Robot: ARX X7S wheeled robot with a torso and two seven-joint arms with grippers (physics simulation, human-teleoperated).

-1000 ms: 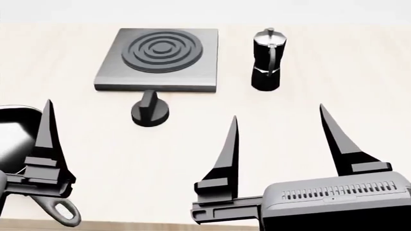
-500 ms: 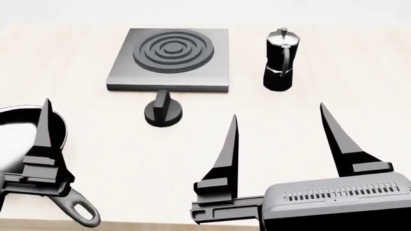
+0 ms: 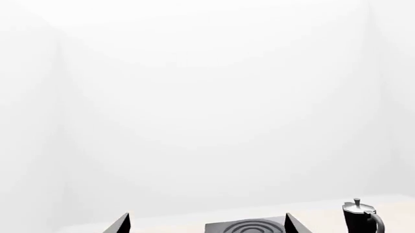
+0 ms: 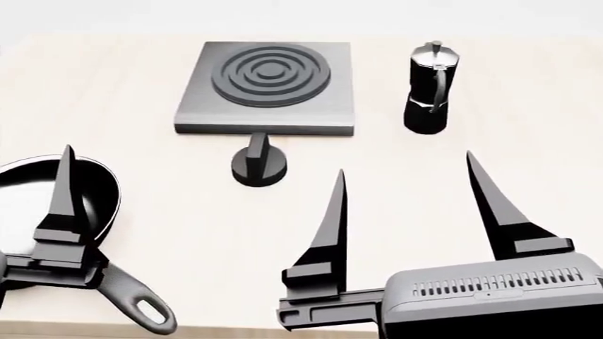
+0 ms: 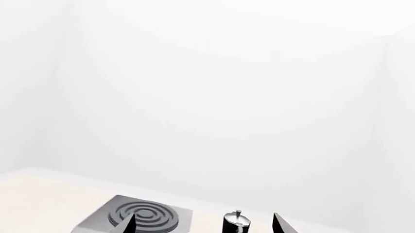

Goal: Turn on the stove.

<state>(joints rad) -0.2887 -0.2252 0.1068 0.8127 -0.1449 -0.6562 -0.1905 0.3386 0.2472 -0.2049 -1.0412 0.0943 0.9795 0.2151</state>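
The stove [image 4: 198, 116] is a flat grey plate with dark burner rings at the table's far middle. Its round black finned knob [image 4: 258, 164] stands just in front of it. My right gripper [image 4: 405, 164] is open and empty, low over the table, near of the knob and to its right. My left gripper [image 3: 206, 224] is open and empty. Only one of its fingers [image 4: 64, 201] shows in the head view, over the frying pan. The stove also shows far ahead in the left wrist view [image 3: 246, 227] and in the right wrist view [image 5: 144, 215].
A black moka pot [image 4: 431, 88] stands right of the stove; it also shows in the right wrist view [image 5: 236, 223]. A black frying pan [image 4: 104, 205] lies at the near left, its handle [image 4: 141, 307] pointing to the table's front edge [image 4: 217, 330].
The head view has shifted: stove, knob and moka pot have drifted right in it, and more of the frying pan has come into view. Both grippers keep their places and stay open.
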